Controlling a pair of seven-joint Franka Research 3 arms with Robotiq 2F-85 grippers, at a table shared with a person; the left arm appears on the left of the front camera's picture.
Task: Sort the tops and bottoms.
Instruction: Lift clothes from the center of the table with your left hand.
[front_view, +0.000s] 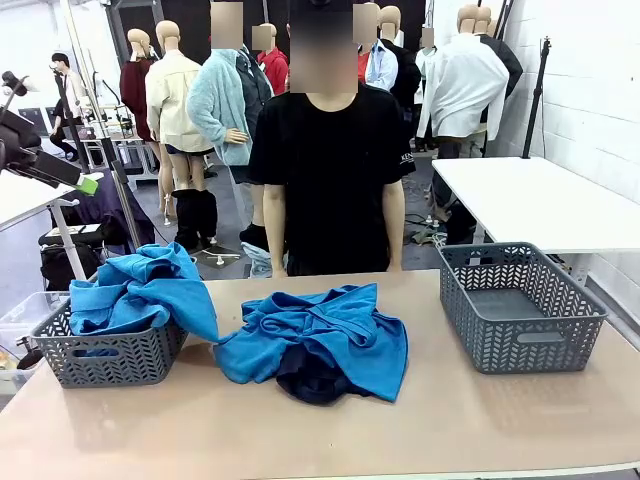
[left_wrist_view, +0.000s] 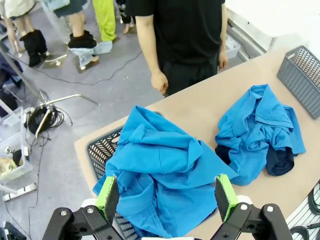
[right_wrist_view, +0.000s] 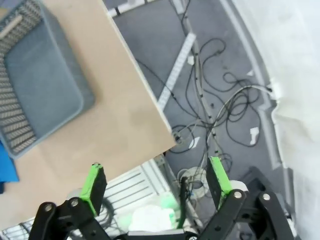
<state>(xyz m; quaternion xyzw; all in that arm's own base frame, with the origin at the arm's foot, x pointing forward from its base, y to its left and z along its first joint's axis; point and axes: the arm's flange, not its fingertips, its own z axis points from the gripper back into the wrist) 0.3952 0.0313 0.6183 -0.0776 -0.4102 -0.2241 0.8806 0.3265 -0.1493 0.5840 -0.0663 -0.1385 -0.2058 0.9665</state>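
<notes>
Three garments are recorded on the pale tan bench (front_view: 300, 430).

- **First bright blue soft fabric top** (front_view: 140, 290): heaped in the left grey lattice plastic basket (front_view: 110, 360) and spilling over its rim.
- **Second bright blue fabric top** (front_view: 330, 325): crumpled at mid-bench between the two baskets, with its long axis laid along the bench's width.
- **Very dark navy fabric bottoms** (front_view: 310, 382): tucked under that second top and exposed at its near, robot-side edge.
- **Right grey lattice plastic basket** (front_view: 520, 340): set well apart to the right of the pile.
- **Left pincer** (left_wrist_view: 166, 197): jaws spread wide with nothing held, hung directly above the first top.
- **Right pincer** (right_wrist_view: 156, 181): jaws likewise spread and empty, held over the bench's edge beside the right basket, with floor cables below.

Relation noted: the mid-bench pile lies to the left pincer's right, well apart from it, with no basket between. The right basket is judged to stand between the right pincer and the pile, so the left arm is judged the nearer. The bottoms are judged reachable from the near side, or once the covering top is lifted away.
</notes>
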